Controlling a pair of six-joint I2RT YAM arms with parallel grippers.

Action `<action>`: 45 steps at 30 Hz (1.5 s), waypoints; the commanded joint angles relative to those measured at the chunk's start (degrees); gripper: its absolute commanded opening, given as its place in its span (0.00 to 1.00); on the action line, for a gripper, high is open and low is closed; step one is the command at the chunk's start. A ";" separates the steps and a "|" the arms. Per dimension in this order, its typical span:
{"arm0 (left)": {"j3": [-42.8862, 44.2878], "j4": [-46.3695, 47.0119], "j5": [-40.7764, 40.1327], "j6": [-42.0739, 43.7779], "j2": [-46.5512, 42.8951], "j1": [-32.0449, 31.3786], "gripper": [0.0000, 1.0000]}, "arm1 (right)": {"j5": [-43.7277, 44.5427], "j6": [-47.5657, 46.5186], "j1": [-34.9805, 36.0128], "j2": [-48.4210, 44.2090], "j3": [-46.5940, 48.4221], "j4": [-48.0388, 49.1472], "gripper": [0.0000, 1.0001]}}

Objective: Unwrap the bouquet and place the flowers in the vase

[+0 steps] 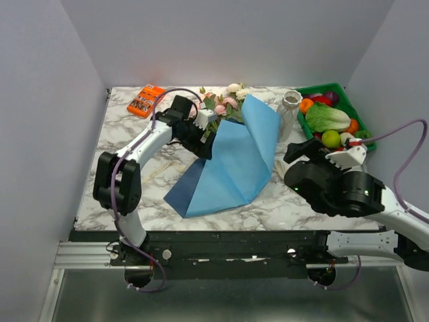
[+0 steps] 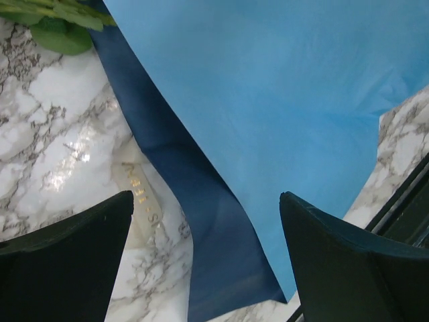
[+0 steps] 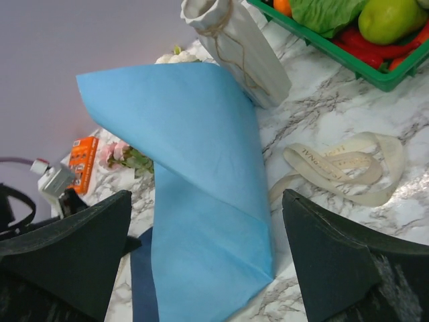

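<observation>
Two pincers, both gaping wide, and neither has anything in it. The left pincer (image 1: 201, 131) hovers over the far left edge of the blue paper (image 1: 231, 161). The right pincer (image 1: 305, 149) hangs back on the right, near the vase (image 1: 289, 111).

The unwrapping looks about halfway done. The ribbon (image 3: 342, 168) is off and lies loose on the counter (image 1: 134, 144), just near of the vase. The paper has fallen open into a big crumpled sheet, with one flap standing up toward the vase. The flowers (image 1: 224, 100) lie at the far end of it, pink and cream heads poking past the edge. Their stems run under the sheet, out of sight.

The vase stands apart from the sheet, beside the green tray (image 1: 355, 114), with nothing in it that I can see.

I'd say the step in hand is getting the flowers clear of the wrap. Next, the left pincer should come down on the stems just below the heads and close there without pinching paper along with them. The right pincer could usefully pin or draw away that raised flap. After that comes a narrow neck to thread, so the stems need holding upright and bunched.
</observation>
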 commanded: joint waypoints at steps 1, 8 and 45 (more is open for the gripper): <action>8.60 2.71 1.73 -5.62 7.41 -0.45 0.99 | 1.60 -19.67 0.75 -6.96 -3.93 9.42 1.00; 14.42 3.16 1.20 -5.27 16.38 -0.80 0.99 | -0.07 -40.66 0.75 -15.85 -10.82 32.74 1.00; 14.33 2.90 -0.74 -5.09 21.66 -0.36 0.88 | -2.53 -53.50 0.75 -19.19 -12.92 45.58 0.99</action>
